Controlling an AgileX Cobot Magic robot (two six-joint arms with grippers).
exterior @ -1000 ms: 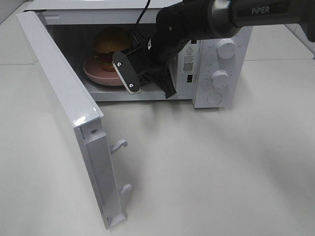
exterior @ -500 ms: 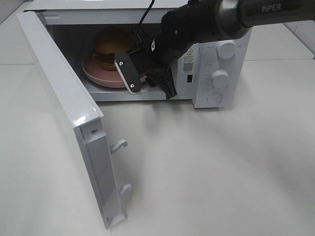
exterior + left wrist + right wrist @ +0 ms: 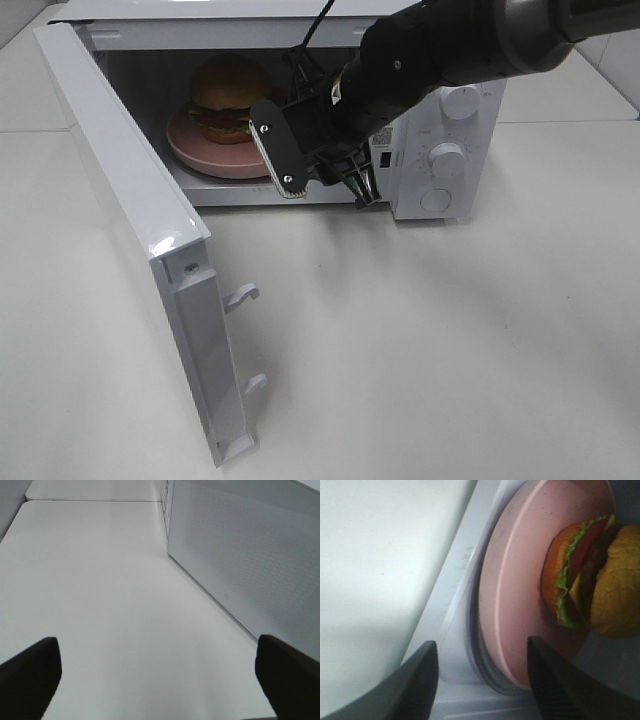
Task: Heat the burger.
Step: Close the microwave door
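White tabletop [image 3: 450, 330] fills my view. Upper left, the burger [image 3: 230, 95] sits on a pink plate [image 3: 195, 150] inside the open microwave [image 3: 440, 110], just beyond the spread, empty fingers of my right gripper [image 3: 328, 190]. My left gripper [image 3: 159, 650] is spread too.

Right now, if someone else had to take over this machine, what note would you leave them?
Left hand: open, empty, over the table.
Right hand: open, empty, at the mouth of the microwave, just in front of the pink plate.
Burger: on the plate, inside the microwave.
Done: burger loaded.
Left: pull the right hand clear, shut the door, which stands wide open, then probably set the knobs to heat.
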